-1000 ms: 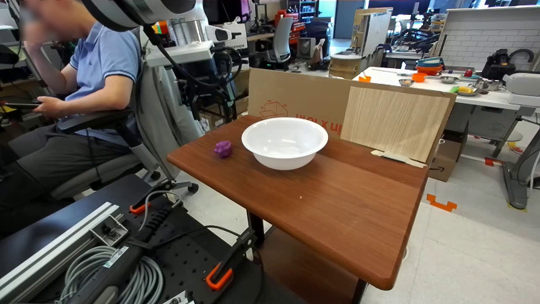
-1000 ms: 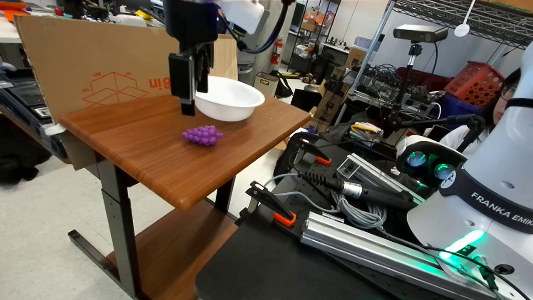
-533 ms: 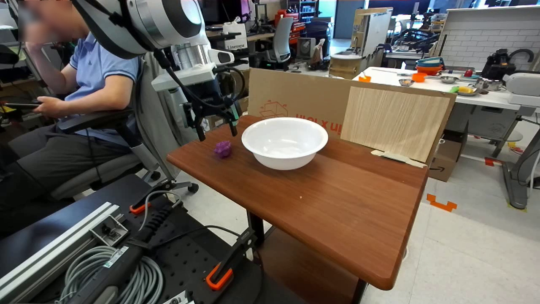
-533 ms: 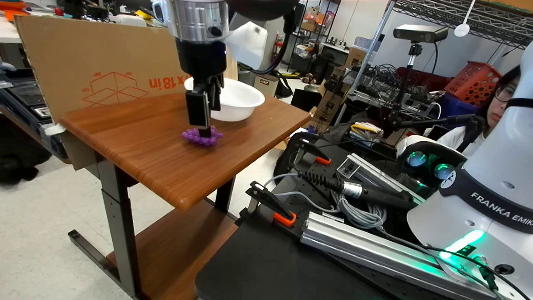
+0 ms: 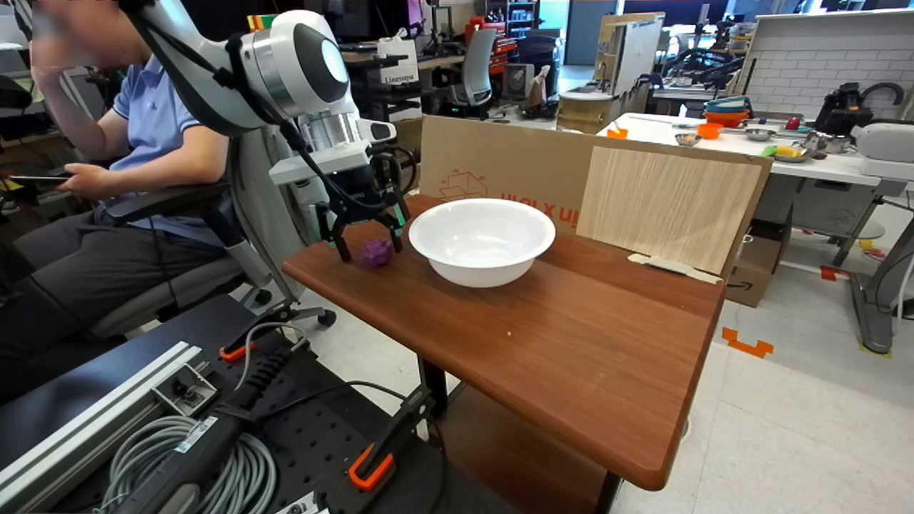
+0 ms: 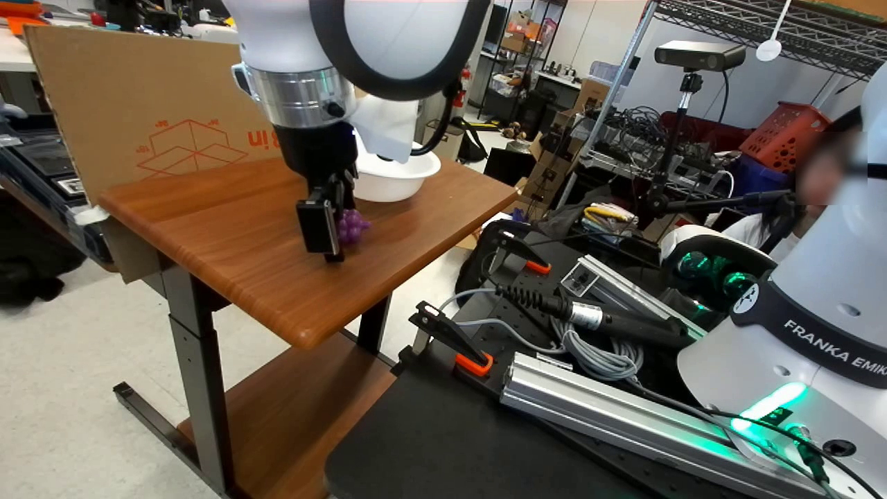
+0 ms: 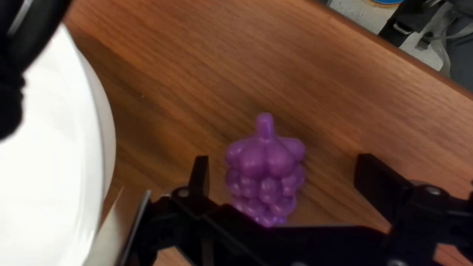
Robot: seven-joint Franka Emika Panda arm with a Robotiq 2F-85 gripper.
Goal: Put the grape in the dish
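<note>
Brown wooden table (image 5: 557, 371): white dish (image 5: 482, 243) upright, purple grape (image 7: 264, 173) lying near it, apart.

A robot base (image 6: 755, 367), a mounted camera (image 6: 700, 55) and wire shelving (image 6: 721, 22) heaped with cables (image 6: 641, 125) mark a lab.

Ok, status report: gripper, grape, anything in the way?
Gripper open, astride the grape. Not yet gripped, lying on the table. Dish close beside; sideways room may be tight.

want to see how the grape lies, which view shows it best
The wrist view: the grape looms large between the open fingers, its stem and shape clear, though the gripper may cover its lower tip. Both exterior views show it small, and in an exterior view a finger partly hides it.
</note>
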